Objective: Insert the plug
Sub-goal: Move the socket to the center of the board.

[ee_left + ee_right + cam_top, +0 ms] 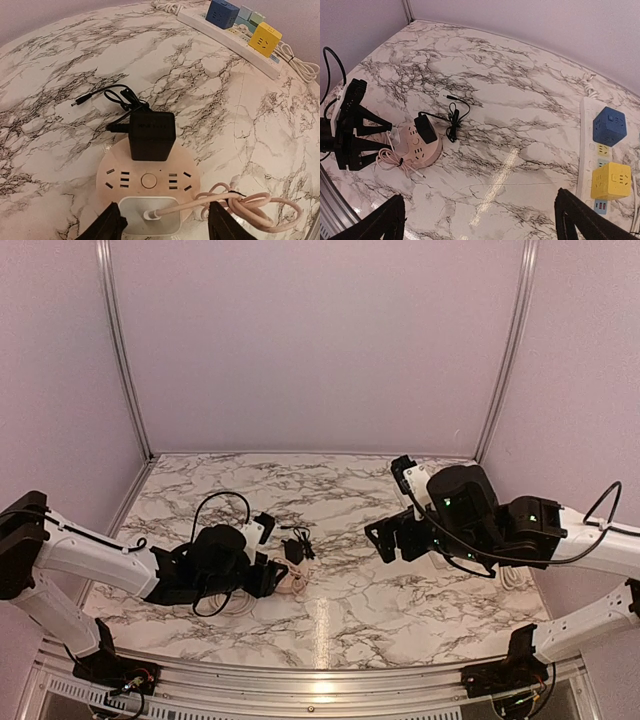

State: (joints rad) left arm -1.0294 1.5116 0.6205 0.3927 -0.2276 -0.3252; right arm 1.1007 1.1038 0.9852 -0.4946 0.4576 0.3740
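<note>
Top view: the left gripper (268, 575) sits low at the hub (291, 582), lower left, and the right gripper (385, 540) hangs centre right. Left wrist: its jaws stand spread either side of the white plug (150, 212), bottom centre, which looks seated in the hub, so it should back straight off, clear of the cable (250, 205). Right wrist: jaws wide, empty.

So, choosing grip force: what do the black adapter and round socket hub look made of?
Black adapter: likely hard matte plastic, crisp edges, little glare. Round socket hub: probably smooth moulded plastic, pale beige, soft sheen.
</note>
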